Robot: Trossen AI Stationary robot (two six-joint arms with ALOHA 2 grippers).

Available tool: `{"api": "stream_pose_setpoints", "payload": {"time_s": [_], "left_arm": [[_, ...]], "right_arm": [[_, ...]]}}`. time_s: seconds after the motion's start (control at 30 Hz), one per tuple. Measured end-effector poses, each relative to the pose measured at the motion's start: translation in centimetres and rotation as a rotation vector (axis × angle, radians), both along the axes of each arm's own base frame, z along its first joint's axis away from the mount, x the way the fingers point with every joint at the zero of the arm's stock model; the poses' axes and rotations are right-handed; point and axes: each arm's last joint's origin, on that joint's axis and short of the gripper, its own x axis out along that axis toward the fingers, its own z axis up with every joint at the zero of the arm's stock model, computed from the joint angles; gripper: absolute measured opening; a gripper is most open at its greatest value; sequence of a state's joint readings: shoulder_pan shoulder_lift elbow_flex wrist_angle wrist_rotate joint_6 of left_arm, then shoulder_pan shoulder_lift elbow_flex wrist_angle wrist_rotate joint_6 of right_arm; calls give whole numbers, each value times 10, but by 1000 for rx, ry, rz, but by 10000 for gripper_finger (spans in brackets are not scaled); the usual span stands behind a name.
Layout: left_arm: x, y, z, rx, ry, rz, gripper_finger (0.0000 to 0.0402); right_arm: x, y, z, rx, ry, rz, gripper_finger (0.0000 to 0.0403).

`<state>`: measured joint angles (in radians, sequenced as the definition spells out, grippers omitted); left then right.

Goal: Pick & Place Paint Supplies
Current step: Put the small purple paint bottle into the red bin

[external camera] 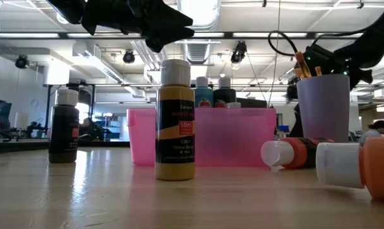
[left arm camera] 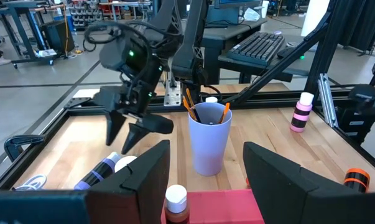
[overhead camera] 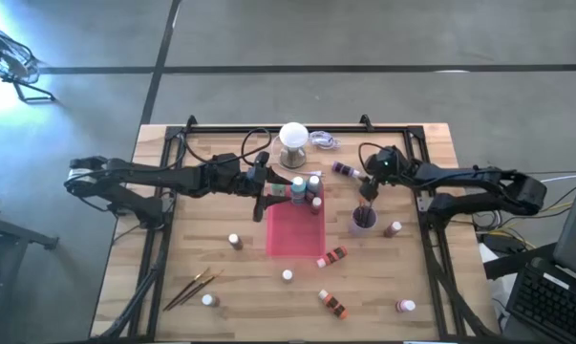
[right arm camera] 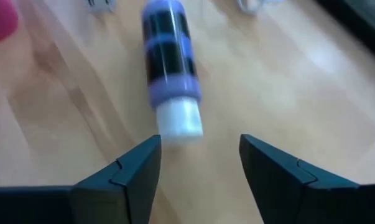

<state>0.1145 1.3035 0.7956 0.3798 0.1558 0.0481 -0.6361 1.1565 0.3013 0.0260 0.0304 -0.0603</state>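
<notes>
Two arms over the wooden table [overhead camera: 211, 248], paint supplies part sorted, part scattered.

The flat pink rectangular tray [overhead camera: 295, 229] holds a few white-capped bottles at its far end, a teal bottle [overhead camera: 298, 189] among them; the pale lilac plastic cup [overhead camera: 362, 220] beside it holds brown-handled brushes [left arm camera: 188, 103]. From table height a yellow bottle [external camera: 175, 121] stands upright before the tray, an orange one [external camera: 293, 153] lies on its side; from above, two more brushes [overhead camera: 194, 288] lie near the front left. The left end effector [overhead camera: 266, 183] hangs spread over the tray's far end, gripping nothing. The right end effector [right arm camera: 199, 163] is parted, empty, just short of the purple bottle [right arm camera: 168, 68] lying on its side, white cap towards it.
</notes>
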Motion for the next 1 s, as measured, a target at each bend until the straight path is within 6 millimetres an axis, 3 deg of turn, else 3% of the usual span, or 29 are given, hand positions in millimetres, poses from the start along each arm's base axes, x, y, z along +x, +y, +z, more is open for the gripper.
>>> {"api": "stream_pose_setpoints", "payload": {"time_s": [0.23, 0.63, 0.83, 1.0], "left_arm": [[0, 0, 0, 0, 0, 0, 209], [0, 0, 0, 0, 0, 0, 209], [0, 0, 0, 0, 0, 0, 209], [0, 0, 0, 0, 0, 0, 209]], "right_arm": [[14, -12, 5, -41, 45, 67, 209], [34, -24, -23, 59, 136, 144, 172], [34, -24, -22, 60, 130, 163, 110], [30, -20, -15, 73, 115, 176, 110]]}}
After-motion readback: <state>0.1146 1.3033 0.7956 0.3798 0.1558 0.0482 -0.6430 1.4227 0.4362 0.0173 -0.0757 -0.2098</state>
